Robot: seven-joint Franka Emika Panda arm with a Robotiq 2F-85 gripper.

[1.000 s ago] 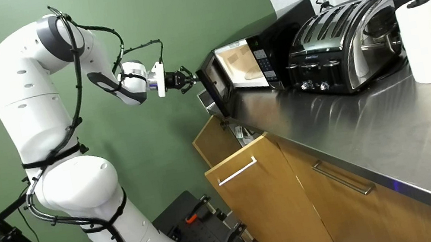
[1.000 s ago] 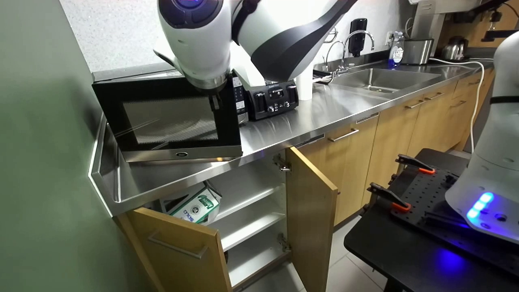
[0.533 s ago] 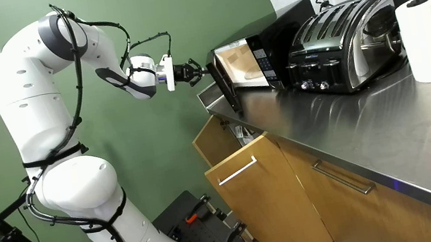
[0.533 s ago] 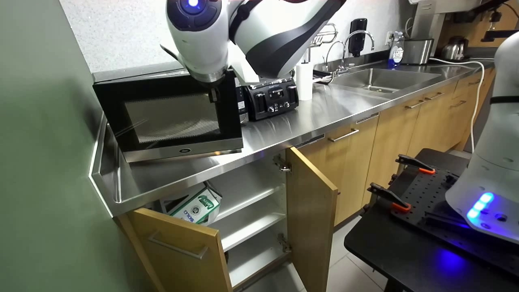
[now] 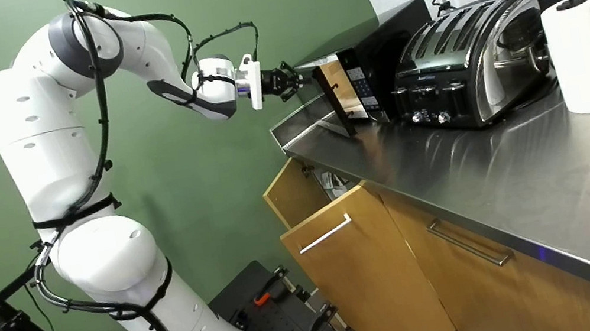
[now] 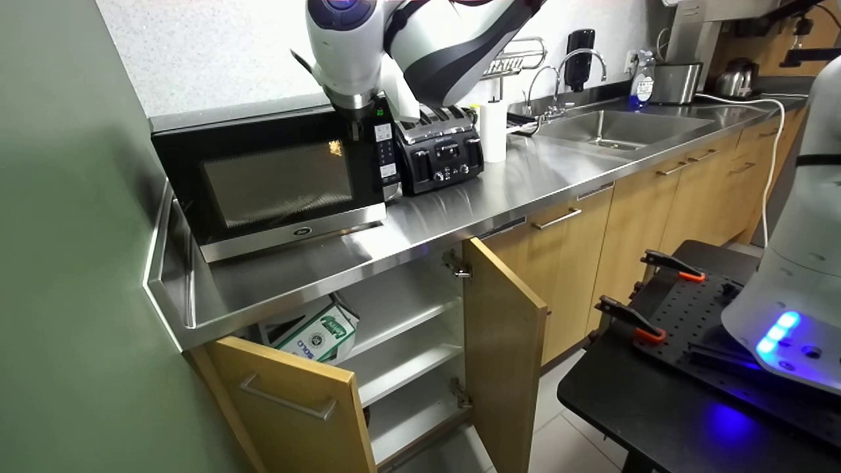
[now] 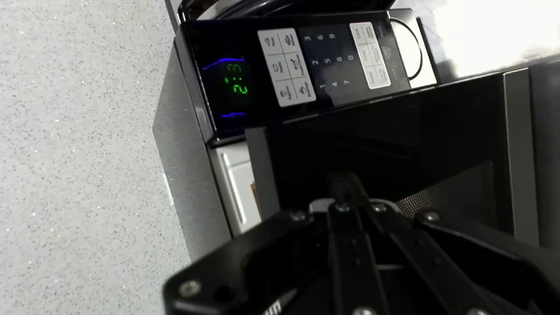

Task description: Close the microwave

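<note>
The black microwave (image 5: 385,39) stands at the counter's far end in an exterior view. Its door (image 5: 337,107) is partly open, and a narrow strip of the light tan interior (image 5: 343,85) shows behind it. The door's dark window (image 6: 279,187) faces out in an exterior view. My gripper (image 5: 307,80) is shut with its fingertips together and nothing visible between them. It is at the outer face of the door, near the free edge and the top. In the wrist view the gripper (image 7: 348,186) overlaps the dark door (image 7: 393,140); exact contact is hard to tell.
A chrome-and-black toaster (image 5: 469,61) stands right beside the microwave, with a paper towel roll (image 5: 585,54) beyond it. Two cabinet doors (image 6: 289,401) (image 6: 502,355) hang open below the steel counter (image 6: 447,210). A green wall (image 6: 118,295) borders the microwave's side.
My gripper has moved toward the microwave, and its door has swung inward with it. The opening to the interior has narrowed. In an exterior view, more of the control panel now shows.
</note>
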